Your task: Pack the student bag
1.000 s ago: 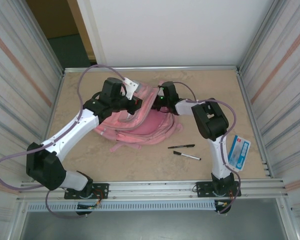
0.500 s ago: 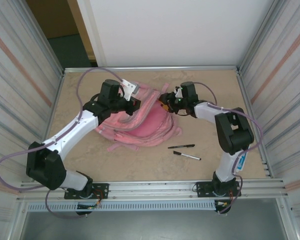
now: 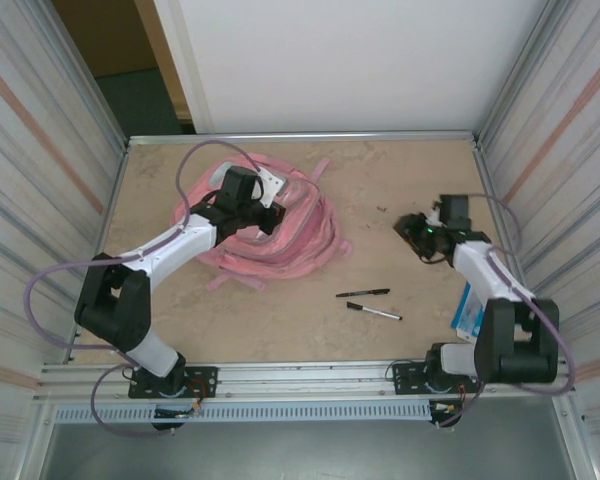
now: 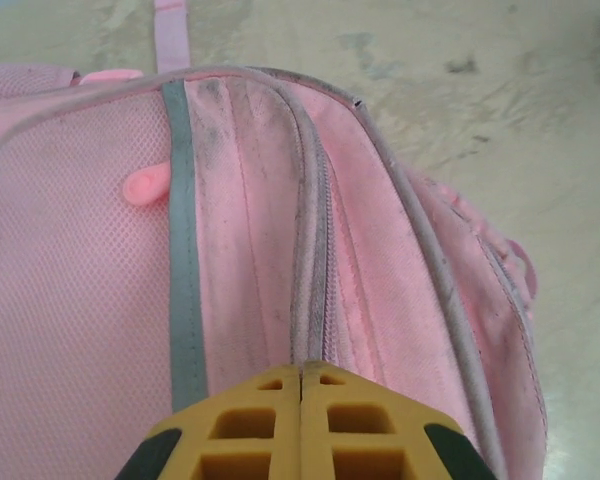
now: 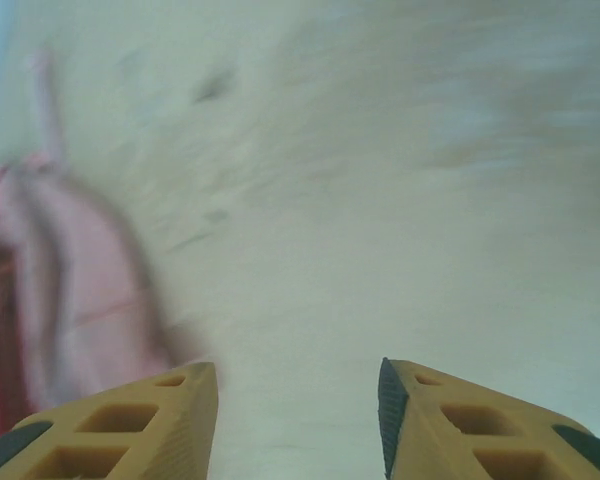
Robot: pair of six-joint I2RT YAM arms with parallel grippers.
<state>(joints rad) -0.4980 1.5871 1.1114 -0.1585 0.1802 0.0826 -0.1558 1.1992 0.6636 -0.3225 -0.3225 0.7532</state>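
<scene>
Left gripper [image 3: 269, 214]: jaws together, tips set on the bag [image 3: 298, 238] right at its zip line; the wrist view shows the yellow fingers [image 4: 250, 425] meeting over the seam, though whether a puller or a fold of cloth is nipped between them is hidden. Judged purpose: to steady or tug the zip edge so the mouth can be worked. Bag: pink, soft, lying left of centre toward the back of the table [image 3: 410, 170], straps trailing off its far and near sides; grey piping and a small pink tab [image 4: 145, 185], no lettering legible anywhere on it. Two pens, one black, one white with a black cap [image 3: 368, 302]: lying loose and near one another on the bare top, between bag and right arm, apparently waiting to be packed; markings too small to read. Right gripper [image 3: 413, 228]: jaws apart, nothing between them, hanging over bare table well clear of the bag, probably freed to fetch an item. Blue-and-white packet [image 3: 466, 312]: at the right edge, partly behind the arm; print unreadable.
</scene>
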